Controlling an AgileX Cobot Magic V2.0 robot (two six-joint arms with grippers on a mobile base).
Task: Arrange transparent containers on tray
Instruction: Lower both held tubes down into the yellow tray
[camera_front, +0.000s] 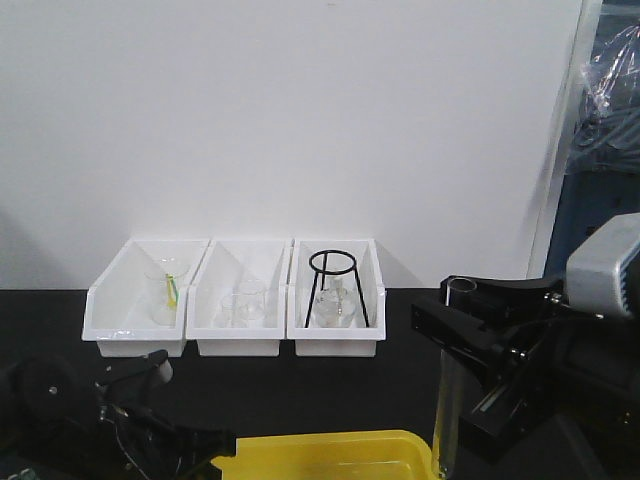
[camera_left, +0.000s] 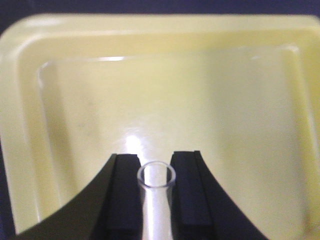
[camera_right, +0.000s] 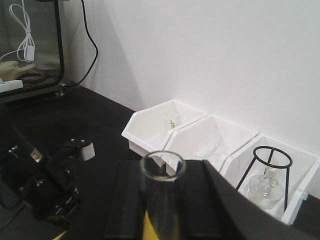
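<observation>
Your left fingers (camera_left: 125, 200) pinch the left tube (camera_left: 156, 197) just below its open rim. Your right fingers (camera_right: 125, 200) pinch the right tube (camera_right: 162, 200), which is held upright with its rim up. The black surface (camera_front: 300, 385) carries the yellow tray (camera_left: 215, 100) at its near edge and three white bins (camera_front: 240, 300) by the wall. The left tube lies over the tray's bare floor. The right tube is at the tray's right corner; whether over or beside it, you cannot tell.
</observation>
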